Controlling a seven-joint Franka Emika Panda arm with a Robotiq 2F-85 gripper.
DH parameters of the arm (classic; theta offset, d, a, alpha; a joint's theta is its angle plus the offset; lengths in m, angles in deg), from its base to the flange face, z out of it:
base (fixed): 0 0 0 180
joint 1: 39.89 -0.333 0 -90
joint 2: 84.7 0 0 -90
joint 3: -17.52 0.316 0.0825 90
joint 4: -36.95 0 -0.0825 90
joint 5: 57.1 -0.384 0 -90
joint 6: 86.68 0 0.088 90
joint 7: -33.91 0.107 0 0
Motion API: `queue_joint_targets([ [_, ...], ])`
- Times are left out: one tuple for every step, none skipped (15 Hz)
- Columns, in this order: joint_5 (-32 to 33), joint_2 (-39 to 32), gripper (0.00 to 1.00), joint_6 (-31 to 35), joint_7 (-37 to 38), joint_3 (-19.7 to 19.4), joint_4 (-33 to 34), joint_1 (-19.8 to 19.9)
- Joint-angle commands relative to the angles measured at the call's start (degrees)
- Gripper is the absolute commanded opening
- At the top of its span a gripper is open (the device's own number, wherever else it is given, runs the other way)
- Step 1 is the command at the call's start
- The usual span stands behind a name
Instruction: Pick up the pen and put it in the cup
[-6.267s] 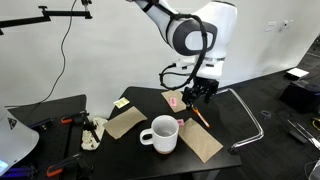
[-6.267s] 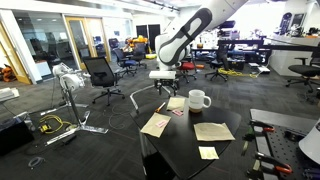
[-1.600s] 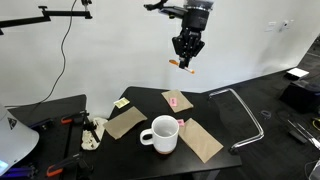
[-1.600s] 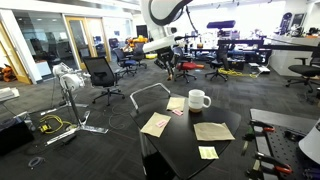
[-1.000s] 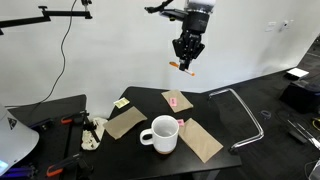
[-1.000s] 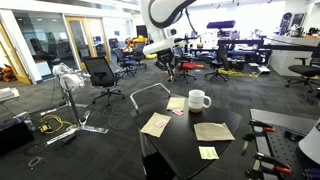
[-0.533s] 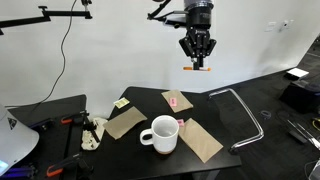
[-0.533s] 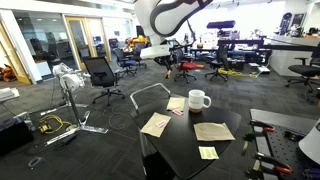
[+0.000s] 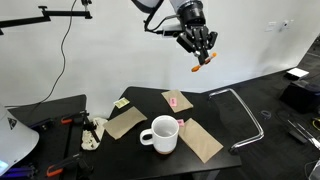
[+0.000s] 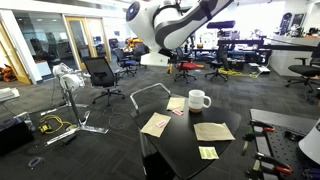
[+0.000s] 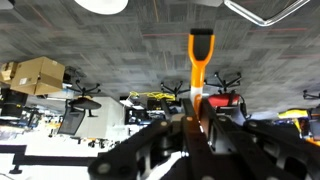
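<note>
High above the table, my gripper [image 9: 202, 52] is shut on the thin orange pen [image 9: 203, 63], which pokes out below the fingers at a tilt. In the wrist view the pen [image 11: 199, 62] sticks straight out from between the closed fingers [image 11: 186, 128], with the room's chairs and desks behind it. The cup, a white mug [image 9: 161, 134] with a side handle, stands upright on the black table [image 9: 205, 116], well below the gripper and to its left. In an exterior view, the mug [image 10: 199, 99] sits near the table's far side.
Brown paper sheets [image 9: 124, 123] [image 9: 200, 142] lie on either side of the mug. A pink paper piece [image 9: 172, 100] lies behind it. A bent metal tube frame [image 9: 250, 110] sits at the table's right end. A yellow note [image 10: 208, 153] lies near the back left.
The wrist has risen and tilted and is now high over the table. The pen is now clamped and has moved up with it.
</note>
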Motion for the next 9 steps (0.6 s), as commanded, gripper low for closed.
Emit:
queue_joint_targets([
  [4.9, 1.6, 0.03, -8.6, 4.2, 2.2, -1.7, -0.6],
  [6.0, 1.5, 0.03, -11.6, 4.7, 2.8, -1.7, -0.7],
  [6.8, 1.5, 0.03, -14.2, 4.7, 3.5, -1.6, -0.6],
  [7.5, 1.3, 0.03, -16.4, 5.0, 4.2, -1.6, -0.5],
  [7.7, 1.3, 0.03, -18.2, 4.4, 4.9, -1.6, -0.2],
  [8.0, 1.2, 0.03, -19.8, 4.2, 5.4, -1.8, 0.0],
  [8.1, 1.2, 0.03, -21.2, 4.1, 5.9, -1.8, 0.2],
  [8.2, 1.2, 0.03, -22.3, 3.7, 6.3, -1.9, 0.4],
  [8.3, 1.1, 0.03, -23.1, 3.7, 6.5, -2.0, 0.7],
])
